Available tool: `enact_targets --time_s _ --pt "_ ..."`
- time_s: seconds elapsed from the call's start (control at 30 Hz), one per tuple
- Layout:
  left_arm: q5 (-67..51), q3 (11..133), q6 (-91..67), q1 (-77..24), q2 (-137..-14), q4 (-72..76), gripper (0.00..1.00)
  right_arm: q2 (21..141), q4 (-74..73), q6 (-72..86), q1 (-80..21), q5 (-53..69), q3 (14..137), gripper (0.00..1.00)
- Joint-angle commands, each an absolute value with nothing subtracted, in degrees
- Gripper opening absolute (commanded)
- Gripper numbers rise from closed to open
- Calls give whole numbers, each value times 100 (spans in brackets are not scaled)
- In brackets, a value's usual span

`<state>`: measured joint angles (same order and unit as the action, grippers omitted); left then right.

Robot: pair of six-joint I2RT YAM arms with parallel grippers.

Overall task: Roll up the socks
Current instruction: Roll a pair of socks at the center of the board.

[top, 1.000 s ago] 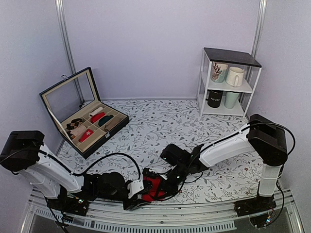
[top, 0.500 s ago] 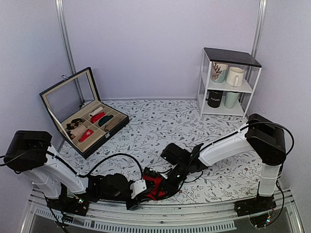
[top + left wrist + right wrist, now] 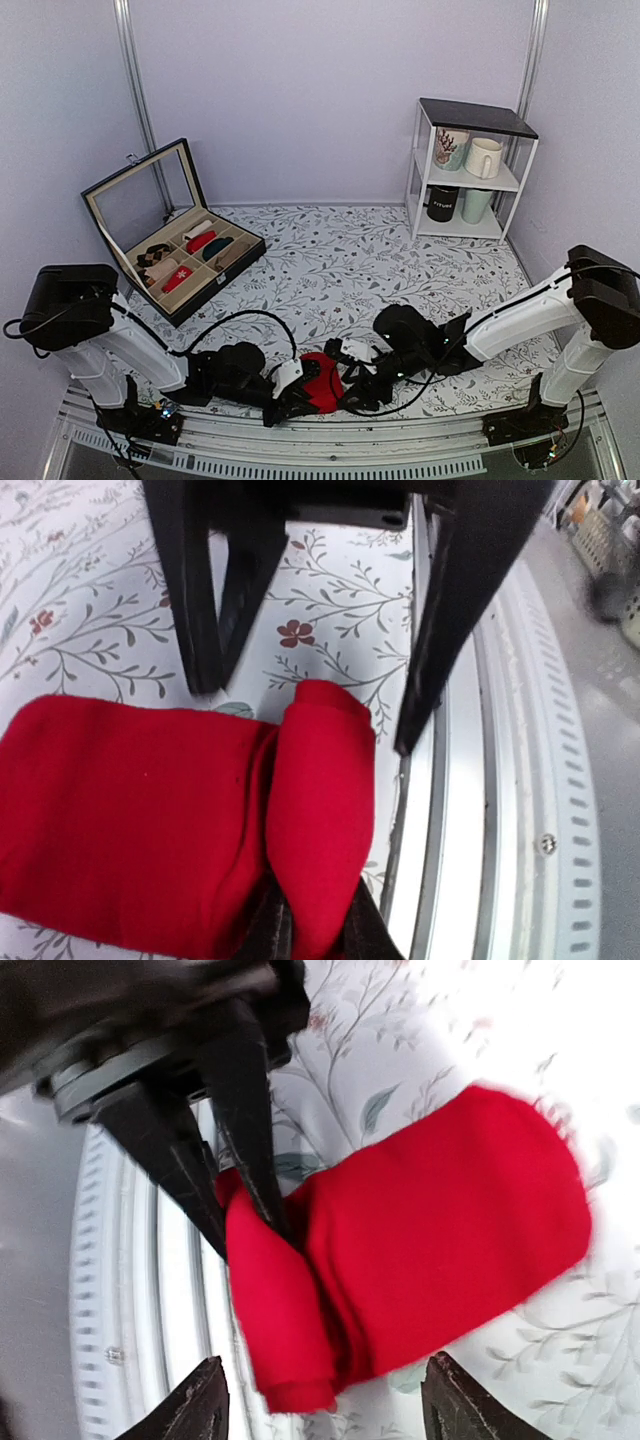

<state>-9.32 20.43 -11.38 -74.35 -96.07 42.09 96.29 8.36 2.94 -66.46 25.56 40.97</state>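
The red socks [image 3: 322, 380] lie as a thick folded bundle on the floral cloth by the near edge. My left gripper [image 3: 292, 393] is shut on a raised fold at the bundle's end [image 3: 320, 790], its fingertips [image 3: 272, 932] pinching the fabric from below. My right gripper [image 3: 354, 374] stands open just right of the socks, touching nothing. In the right wrist view the socks [image 3: 450, 1250] lie beyond my open right gripper [image 3: 322, 1388], and the left gripper's dark fingers [image 3: 240, 1110] clamp the fold.
An open black compartment box [image 3: 238, 262] holding other rolls sits at the back left. A white shelf [image 3: 421, 160] with mugs stands at the back right. The metal rail [image 3: 330, 440] runs right beside the socks.
My right gripper has opened, let go of the socks and drawn back to the right. My left gripper has closed on the fold and shifted slightly right.
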Motion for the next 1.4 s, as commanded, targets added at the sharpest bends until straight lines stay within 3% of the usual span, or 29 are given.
enact_targets --time_s 0.0,0.27,0.7,0.83,1.0,1.2,1.37 --pt "-1864 1808 -1761 -7174 -9862 3627 1 9020 2129 -952 -7088 1019 3611 68" --pt "-2520 1752 -2067 -6814 -10264 3864 1 9298 2428 -1946 -7665 501 3533 67" --pt "-2742 1802 -2092 -6714 -10459 3928 1 9753 2204 -1638 -7976 384 3589 62" --pt "-2743 1802 -2089 -6703 -10459 3923 1 9849 2108 -1477 -8001 173 3594 54" --pt "-2744 1833 -2082 -6706 -10467 3903 2 9907 1927 -1331 -8006 171 3658 24" --pt "-2314 1760 -2063 -6705 -10226 3915 11 10025 1581 -985 -7975 334 3799 19" --pt "-1528 1613 -1473 -6824 -9138 3764 18 10128 1396 -403 -7624 1032 3754 19"
